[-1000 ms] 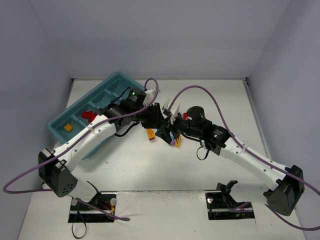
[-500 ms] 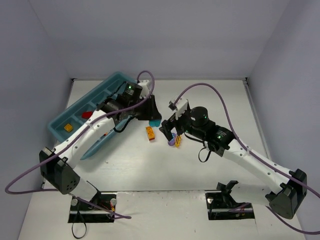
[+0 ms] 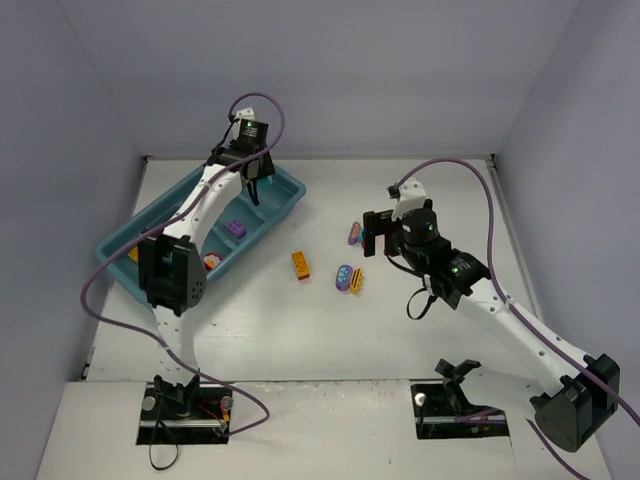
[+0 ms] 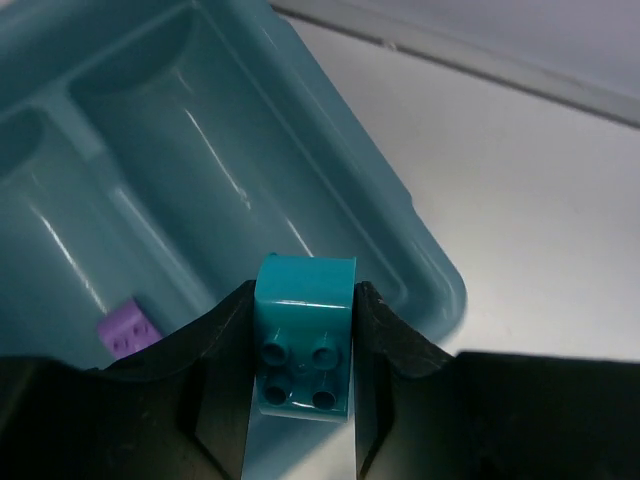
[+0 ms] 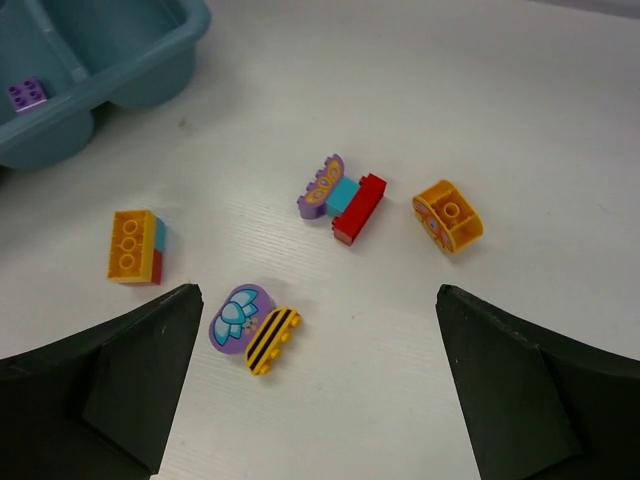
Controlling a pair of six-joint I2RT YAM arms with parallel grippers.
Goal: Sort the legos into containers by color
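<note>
Left arm (image 3: 203, 205), right arm (image 3: 515, 320): white link shells, black joint housings, black blocks at the shoulders. One purple cable (image 3: 256, 96) looped loose along each arm. Fingers (image 4: 215, 395) matte black, wedge-shaped, plain faces.

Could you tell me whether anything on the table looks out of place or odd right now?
Nothing looks spilled or damaged. The tray sits diagonally on the table, and the loose legos lie in mixed-colour clumps: an orange brick against teal and red, a purple piece against a red brick.
</note>
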